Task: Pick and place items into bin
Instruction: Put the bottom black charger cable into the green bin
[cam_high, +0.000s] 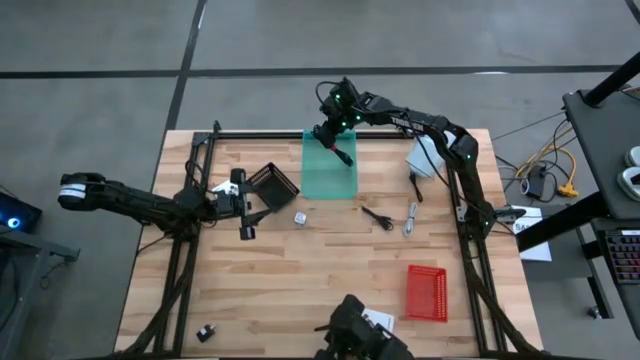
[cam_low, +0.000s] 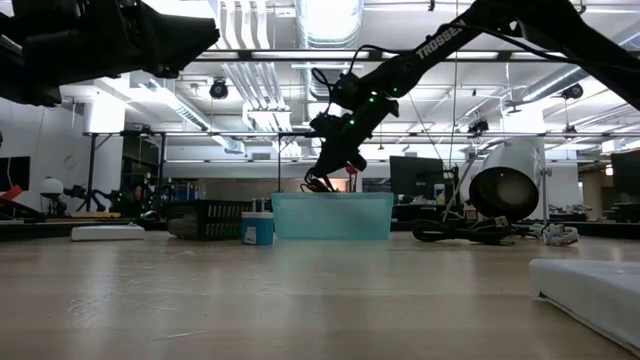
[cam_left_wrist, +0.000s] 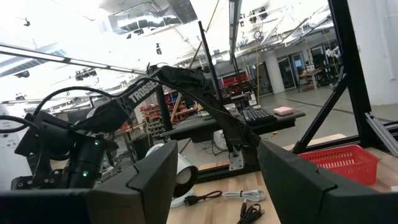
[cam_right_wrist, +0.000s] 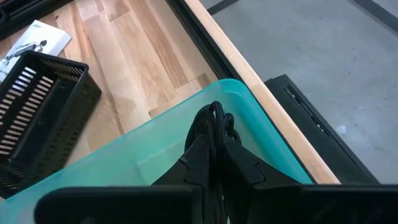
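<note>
My right gripper (cam_high: 341, 150) hangs over the far part of the teal bin (cam_high: 328, 180), shut on the coiled black cable (cam_right_wrist: 214, 124). In the low view the cable (cam_low: 312, 184) dangles at the bin's rim (cam_low: 330, 197). My left gripper (cam_high: 246, 212) waits open near the table's left side, beside the black basket (cam_high: 272, 185). The tiny white cube (cam_high: 299, 217), small bundled black cable (cam_high: 377, 217), bundled light grey cable and another small black piece (cam_high: 415, 185) lie flat on the wood. A hollow white cylinder (cam_high: 425, 157) lies by the right arm. My right gripper pinches the coiled black cable between its two fingers, several strands bunched together (cam_right_wrist: 213, 140). The fingers come from above, slanting down toward the bin. The cable is lifted clear of the table, and its loops stick out past the fingertips (cam_right_wrist: 215, 115) over the bin's inside.
A red basket (cam_high: 427, 292) lies near the table's near right corner. A small black object (cam_high: 205, 333) sits at the near left. A black frame rail (cam_high: 300, 134) runs along the far edge behind the bin. Bare wood spreads across the middle (cam_high: 320, 270).
</note>
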